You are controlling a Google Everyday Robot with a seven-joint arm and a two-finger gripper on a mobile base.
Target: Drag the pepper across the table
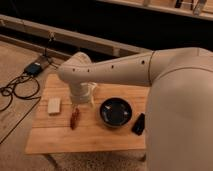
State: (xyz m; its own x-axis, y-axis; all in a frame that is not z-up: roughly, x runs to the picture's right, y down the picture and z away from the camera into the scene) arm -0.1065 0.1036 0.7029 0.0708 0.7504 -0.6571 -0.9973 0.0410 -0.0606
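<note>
The pepper (74,118) is a small slender dark red-brown thing lying on the light wooden table (90,136), left of the middle. My gripper (80,102) hangs from the big white arm, pointing down well above and behind the pepper's upper end. It does not touch the pepper.
A pale rectangular block (53,105) lies left of the pepper. A black bowl (115,112) stands to its right, and a small black object (138,124) lies near the right edge. Cables and a box (35,68) lie on the floor at the left.
</note>
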